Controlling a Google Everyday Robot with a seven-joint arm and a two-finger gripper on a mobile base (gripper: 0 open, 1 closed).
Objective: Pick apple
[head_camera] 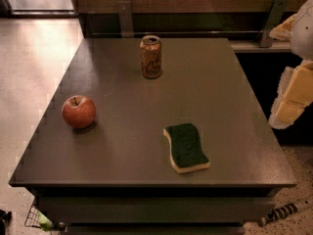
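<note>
A round red apple (78, 111) with yellowish patches and a short dark stem sits on the left side of the dark grey table (215, 82). My gripper (292, 99), white and yellow, hangs at the right edge of the camera view. It is beyond the table's right side, far from the apple, and holds nothing that I can see.
An orange-brown drink can (151, 57) stands upright at the back middle of the table. A green-topped sponge (186, 147) lies at the front right. A ledge with metal brackets (271, 16) runs behind the table. The floor (29, 62) lies to the left.
</note>
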